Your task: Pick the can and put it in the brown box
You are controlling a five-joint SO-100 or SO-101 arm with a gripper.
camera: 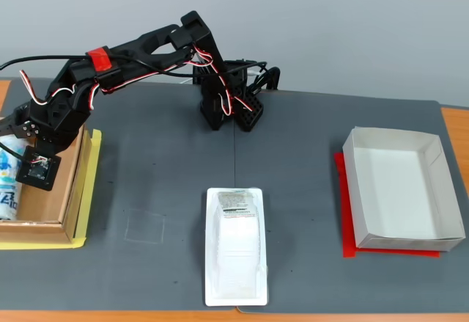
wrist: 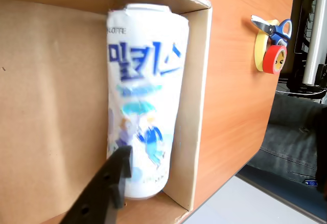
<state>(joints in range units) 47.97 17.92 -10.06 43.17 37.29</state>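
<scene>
The can, white with blue lettering and a light-blue cartoon figure, lies inside the brown box against its side wall and looks motion-blurred. One black finger of my gripper overlaps the can's lower left; the other finger is out of view. In the fixed view the gripper hangs over the brown box at the far left. A strip of the can shows there at the frame edge. The jaws appear open, with nothing held.
A white blister package lies at the front middle of the grey mat. A white paper box stands at the right. Tape rolls and scissors lie on the wooden tabletop beyond the brown box. The arm's base stands at the back.
</scene>
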